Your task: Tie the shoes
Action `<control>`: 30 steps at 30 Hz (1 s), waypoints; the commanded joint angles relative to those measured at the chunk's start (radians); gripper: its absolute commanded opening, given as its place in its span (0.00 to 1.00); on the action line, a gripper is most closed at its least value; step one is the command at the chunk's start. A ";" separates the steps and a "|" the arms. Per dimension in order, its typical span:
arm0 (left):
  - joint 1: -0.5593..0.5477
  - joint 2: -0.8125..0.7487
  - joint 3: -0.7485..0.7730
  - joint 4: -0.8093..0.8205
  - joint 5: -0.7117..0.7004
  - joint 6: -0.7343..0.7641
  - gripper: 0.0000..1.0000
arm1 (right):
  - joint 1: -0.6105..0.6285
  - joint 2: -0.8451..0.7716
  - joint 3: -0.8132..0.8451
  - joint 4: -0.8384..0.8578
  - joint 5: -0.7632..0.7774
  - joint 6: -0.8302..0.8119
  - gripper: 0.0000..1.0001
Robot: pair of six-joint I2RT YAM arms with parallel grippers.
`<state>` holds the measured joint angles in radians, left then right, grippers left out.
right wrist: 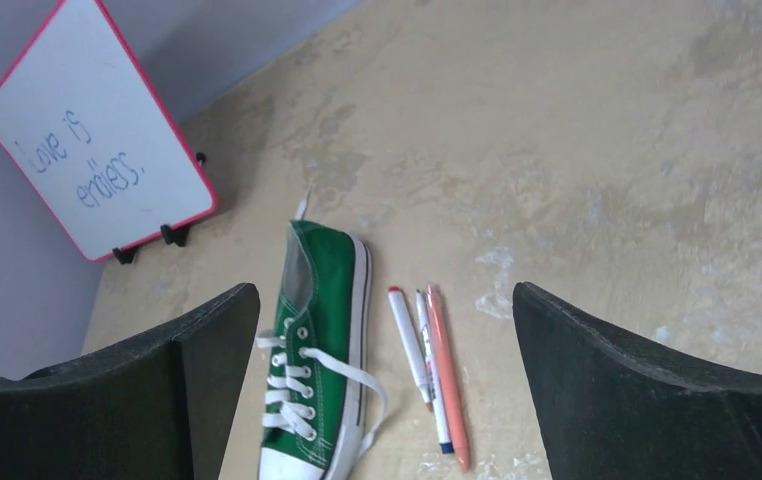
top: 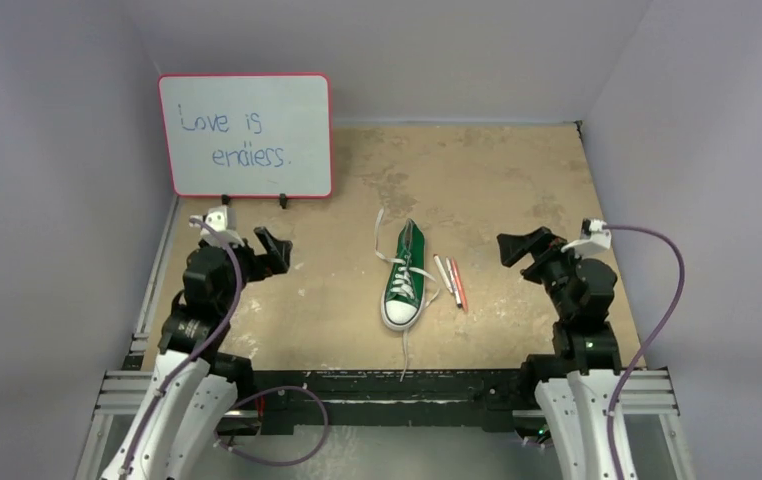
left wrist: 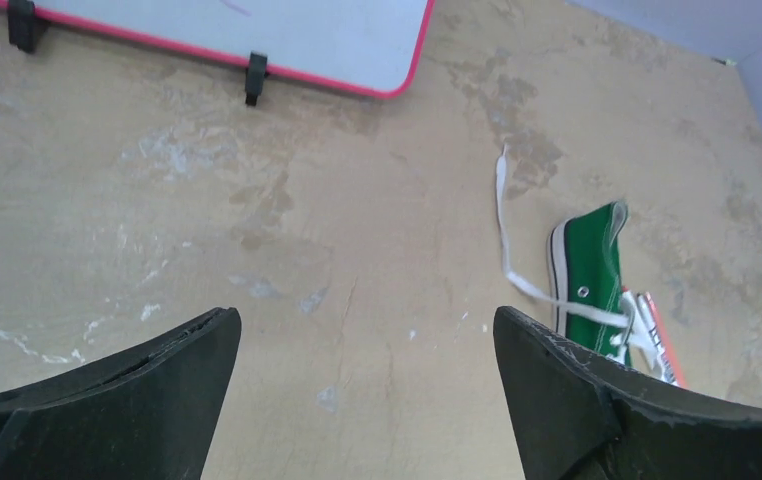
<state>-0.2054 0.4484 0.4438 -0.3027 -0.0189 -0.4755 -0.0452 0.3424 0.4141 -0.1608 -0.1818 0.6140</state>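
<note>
Both grippers are hanging wide open, holding nothing. The left gripper [top: 275,252] and right gripper [top: 515,250] are hovering above the table [top: 527,170], facing inward from either side.

The green sneaker [top: 404,278] is lying mid-table between them, well apart from both. The right one is looking marginally nearer, but the gap is close to even. The long axis is running near-to-far: white toe cap pointing at the arm bases, heel toward the far wall, leaning slightly right at the heel. So it is sitting to the right of the left jaws and to the left of the right jaws.

The laces are lying untied. One loose end [top: 380,232] is trailing off past the heel on the left arm's side, and the other [top: 405,350] is running past the toe toward the near edge. Judging from that, each arm is getting one end on approach.

The pens [top: 452,283] are lying just beside the sneaker on the right arm's side and could be getting in the way of that arm's reach.

The left wrist view is catching only the heel half and the far lace end. The right wrist view is showing most of the shoe, its eyelets and a lace looping over its pen-side edge. The overhead view alone is showing the toe-side lace end. The whiteboard [top: 245,135] is standing at the far left.
</note>
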 commanded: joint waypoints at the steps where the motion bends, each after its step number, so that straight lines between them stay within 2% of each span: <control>1: 0.024 0.172 0.230 -0.084 -0.002 -0.026 0.98 | 0.083 0.130 0.228 -0.101 0.165 -0.101 0.99; 7: 0.044 0.396 0.418 -0.131 0.083 -0.056 0.98 | 0.183 0.324 0.463 -0.136 0.260 -0.229 0.99; 10: 0.032 0.474 0.442 -0.105 0.160 -0.089 0.98 | 0.215 0.434 0.542 -0.137 0.231 -0.290 0.99; 14: -0.039 0.535 0.425 -0.064 0.203 -0.142 0.98 | 0.245 0.614 0.638 -0.169 0.162 -0.356 0.99; 18: -0.177 0.591 0.392 -0.018 0.201 -0.199 0.97 | 0.268 0.765 0.665 -0.132 0.036 -0.413 0.99; 24: -0.511 0.687 0.317 0.109 0.107 -0.297 0.93 | 0.349 0.945 0.647 -0.121 -0.187 -0.475 0.98; 27: -0.660 0.743 0.289 0.168 0.015 -0.343 0.92 | 0.431 1.012 0.620 -0.130 -0.200 -0.487 0.97; 30: -0.749 0.793 0.248 0.239 -0.020 -0.394 0.91 | 0.471 1.055 0.570 -0.121 -0.210 -0.467 0.93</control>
<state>-0.8570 1.2091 0.7280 -0.2058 0.0547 -0.7753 0.3737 1.3693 1.0302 -0.2993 -0.3054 0.1661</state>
